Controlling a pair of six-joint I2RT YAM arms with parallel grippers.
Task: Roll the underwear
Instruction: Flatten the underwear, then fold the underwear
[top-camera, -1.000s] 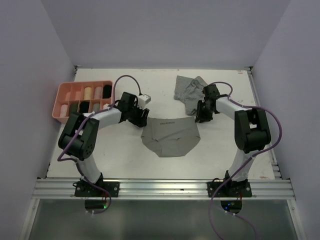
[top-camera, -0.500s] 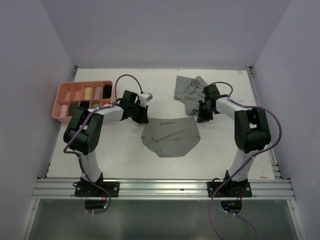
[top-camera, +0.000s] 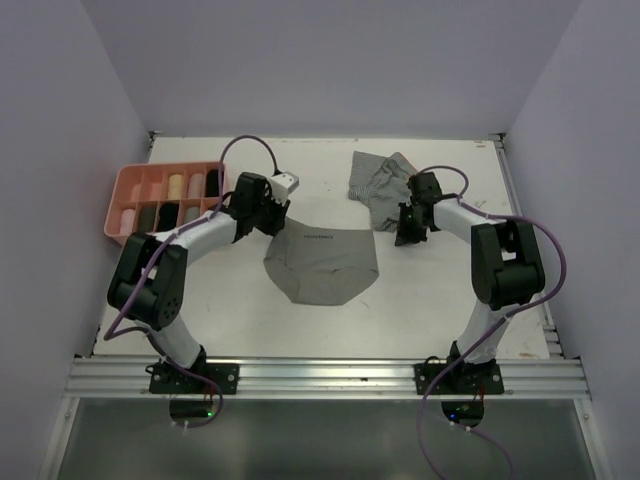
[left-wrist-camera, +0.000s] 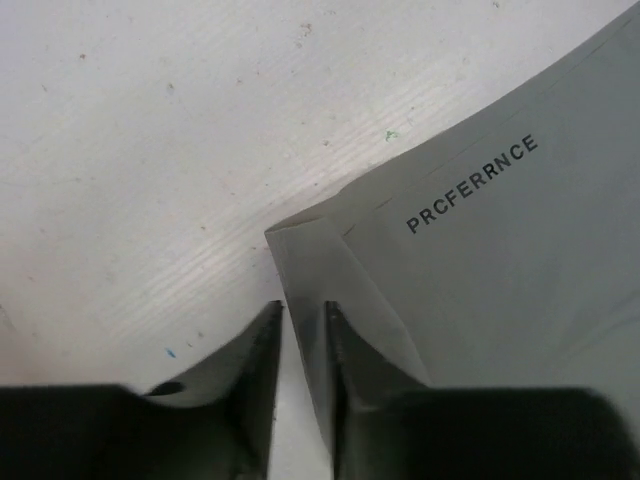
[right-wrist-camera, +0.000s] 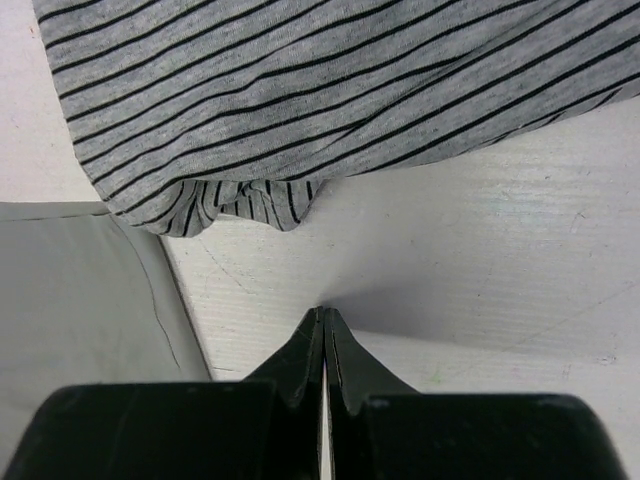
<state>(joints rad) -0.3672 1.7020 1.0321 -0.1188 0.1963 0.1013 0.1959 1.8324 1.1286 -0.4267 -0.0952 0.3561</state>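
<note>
A plain grey underwear (top-camera: 322, 265) is laid flat on the white table (top-camera: 440, 300), near the middle, between the two arms. Its straight top edge is turned away from the arm bases, and a dark word (left-wrist-camera: 472, 183) is printed along it. The top left corner is folded up a little. This corner is pinched by the left gripper (left-wrist-camera: 303, 330), which is squeezed nearly closed, with only a thin strip of cloth seen between the two fingers. Both fingers are held a little above the table, one on each side of the cloth.

A grey striped underwear (top-camera: 378, 178) is left in a crumpled heap farther back, to the right of the plain one. Its lower edge is seen just beside the plain one's top right corner (right-wrist-camera: 70, 290) in the right wrist view.

The right gripper (right-wrist-camera: 323, 330) is pressed fully together, and nothing is held in it. It is placed over bare table, near the striped heap (right-wrist-camera: 300, 90) but not touching it.

A pink tray (top-camera: 170, 167) is set at the back left, and small rolled pieces are kept in its boxes.
</note>
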